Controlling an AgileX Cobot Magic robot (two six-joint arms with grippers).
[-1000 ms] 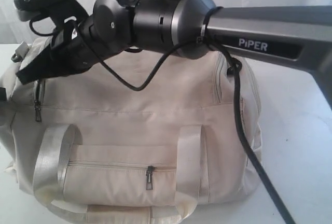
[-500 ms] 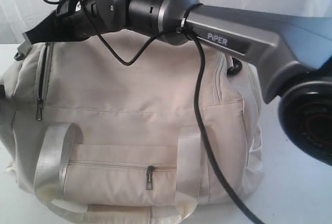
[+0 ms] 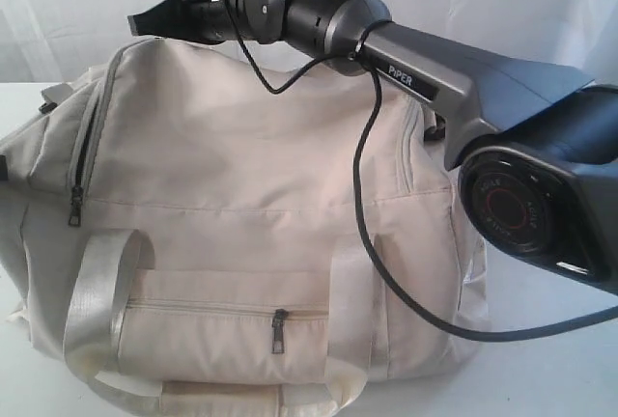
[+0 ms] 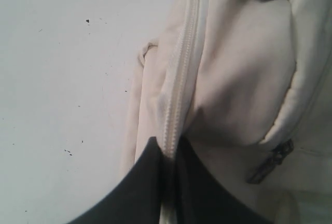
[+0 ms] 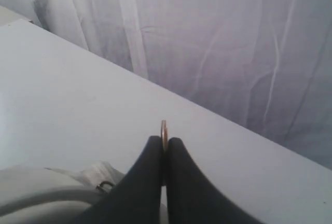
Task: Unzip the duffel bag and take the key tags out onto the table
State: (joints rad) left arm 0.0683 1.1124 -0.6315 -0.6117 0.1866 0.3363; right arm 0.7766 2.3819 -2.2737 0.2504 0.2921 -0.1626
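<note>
With the duffel bag point(image 3: 251, 176) clamped by the left gripper point(image 4: 167, 151), the metal tab point(image 5: 164, 128) pinched by the right gripper point(image 5: 164, 143) should be drawn steadily.

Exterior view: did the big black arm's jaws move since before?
Yes. The right gripper, jaws shut, went up and rightward, judged against the front zip pull on the duffel bag, which stayed put.

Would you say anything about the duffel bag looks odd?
Nothing damaged or spilled. The duffel bag peaks up at one top corner under the right pincer, which pinches a thin metal piece; the arm's black cable hangs in front of the bag.
</note>
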